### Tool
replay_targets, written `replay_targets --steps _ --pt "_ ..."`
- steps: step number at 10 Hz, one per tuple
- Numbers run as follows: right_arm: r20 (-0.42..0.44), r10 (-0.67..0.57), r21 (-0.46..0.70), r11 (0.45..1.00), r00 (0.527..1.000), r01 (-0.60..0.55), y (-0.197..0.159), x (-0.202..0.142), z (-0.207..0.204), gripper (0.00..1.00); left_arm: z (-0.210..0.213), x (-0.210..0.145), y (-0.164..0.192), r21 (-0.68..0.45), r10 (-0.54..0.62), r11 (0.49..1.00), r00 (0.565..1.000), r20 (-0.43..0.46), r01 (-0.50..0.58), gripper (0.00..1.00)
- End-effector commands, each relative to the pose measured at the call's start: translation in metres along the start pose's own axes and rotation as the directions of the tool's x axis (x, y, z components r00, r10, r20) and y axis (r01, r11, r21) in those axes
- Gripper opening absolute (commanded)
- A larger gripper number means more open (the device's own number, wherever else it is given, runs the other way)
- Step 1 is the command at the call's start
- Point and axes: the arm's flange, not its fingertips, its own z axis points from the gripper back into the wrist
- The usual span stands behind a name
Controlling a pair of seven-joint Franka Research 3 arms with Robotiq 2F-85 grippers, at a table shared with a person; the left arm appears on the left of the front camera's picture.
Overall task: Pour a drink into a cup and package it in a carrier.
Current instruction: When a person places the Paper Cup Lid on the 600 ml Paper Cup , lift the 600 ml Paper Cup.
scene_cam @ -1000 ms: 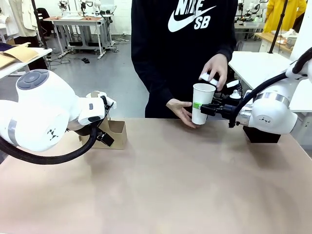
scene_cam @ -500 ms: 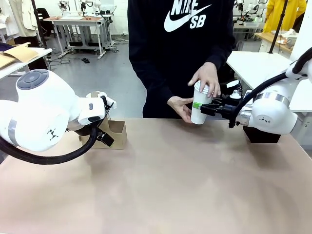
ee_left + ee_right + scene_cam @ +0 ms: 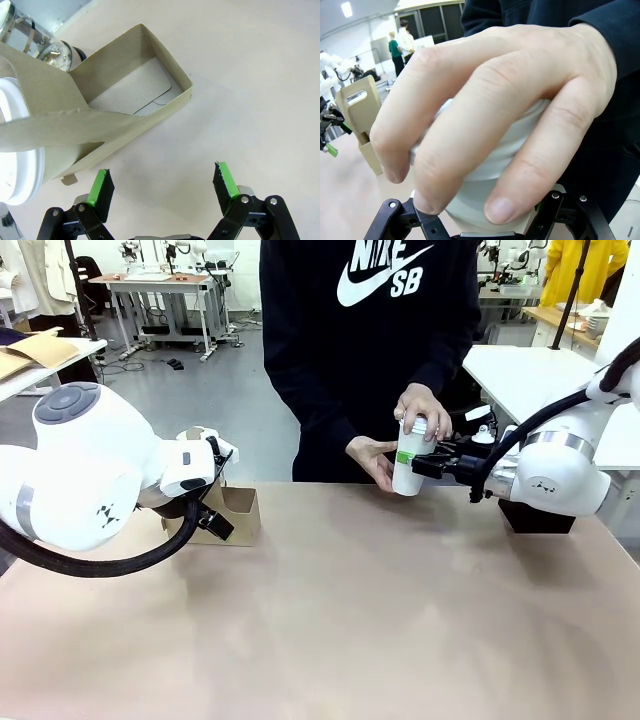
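- Your right gripper [image 3: 415,466] is clenched on the white paper cup [image 3: 407,478], one green pad flat against the cup's side.
- The cup stands upright at the far edge of the table [image 3: 350,620], right of the middle. You can't tell whether its base touches the top.
- One hand of the person [image 3: 425,410] grips the cup's top from above. The other hand [image 3: 372,458] cups its side, opposite your gripper.
- From the right wrist, that upper hand [image 3: 495,115] hides most of the cup [image 3: 485,187]; what sits under the fingers is not clear.
- Your left gripper [image 3: 162,177] is released, jaws spread wide and holding nothing, hanging over bare table just beside the cardboard carrier [image 3: 125,105].
- The carrier [image 3: 232,515] sits at the far left of the table, partly behind your left arm. One compartment is open; a white round lid [image 3: 20,150] sits in the next one, under the handle strip.
- A clear glass vessel [image 3: 27,32] touches the carrier's far side; its contents can't be read.
- Surface: matte tan top, clean and dry.
- A black box [image 3: 535,517] sits on the table under your right arm.
- Room: grey floor [image 3: 200,390], work tables [image 3: 160,285] behind, a white table [image 3: 520,370] to the right.
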Motion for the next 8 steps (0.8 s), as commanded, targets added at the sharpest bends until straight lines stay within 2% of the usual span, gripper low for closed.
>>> replay_targets --steps 1,8 --pt "0.015 -0.003 -0.004 1.000 1.000 0.003 0.0038 0.0054 -0.0024 0.80 0.0002 -0.0003 0.0007 -0.002 0.002 1.000 1.000 0.001 -0.002 1.00" --pt "0.015 -0.003 -0.004 1.000 1.000 0.003 0.0038 0.0054 -0.0024 0.80 0.0002 -0.0003 0.0007 -0.002 0.002 1.000 1.000 0.001 -0.002 1.00"
